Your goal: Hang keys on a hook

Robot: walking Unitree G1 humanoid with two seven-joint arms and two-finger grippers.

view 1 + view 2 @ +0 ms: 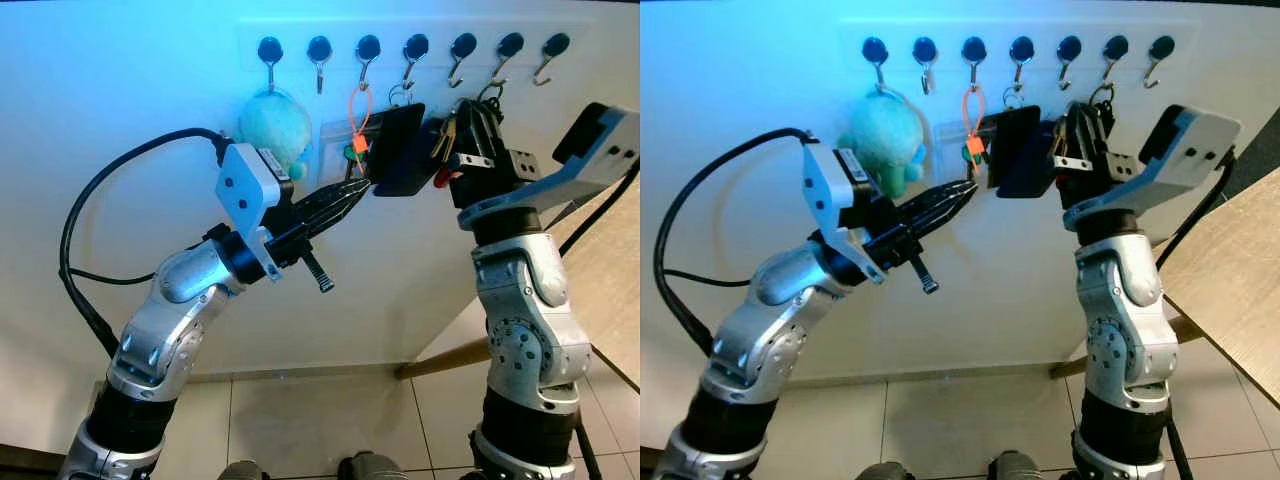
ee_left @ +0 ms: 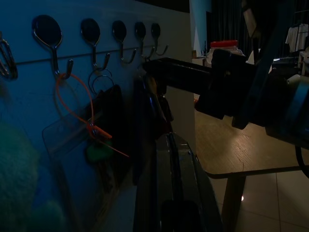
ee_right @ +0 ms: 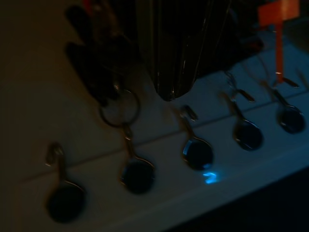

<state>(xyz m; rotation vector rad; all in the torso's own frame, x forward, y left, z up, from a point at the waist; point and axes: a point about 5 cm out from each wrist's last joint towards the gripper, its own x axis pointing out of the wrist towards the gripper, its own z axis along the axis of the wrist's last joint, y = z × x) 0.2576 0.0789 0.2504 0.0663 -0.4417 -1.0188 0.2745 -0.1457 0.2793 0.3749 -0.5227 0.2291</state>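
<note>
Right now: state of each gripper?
Left gripper: shut, empty, tips beside the black key pouch.
Right gripper: at the keys on a hook; state cannot be told.

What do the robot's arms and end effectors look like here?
Both arms are silver with black joint bands. The left end effector has long black fingers, a white bracket and a thick black cable. The right end effector carries a grey-white bracket with a black block.

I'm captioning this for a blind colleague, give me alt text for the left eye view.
Two silver robot arms reach up to a white wall rack of seven hooks. The right gripper holds a bunch of keys below the hooks, while the left gripper points at a hanging black pouch beside a teal plush.
</note>
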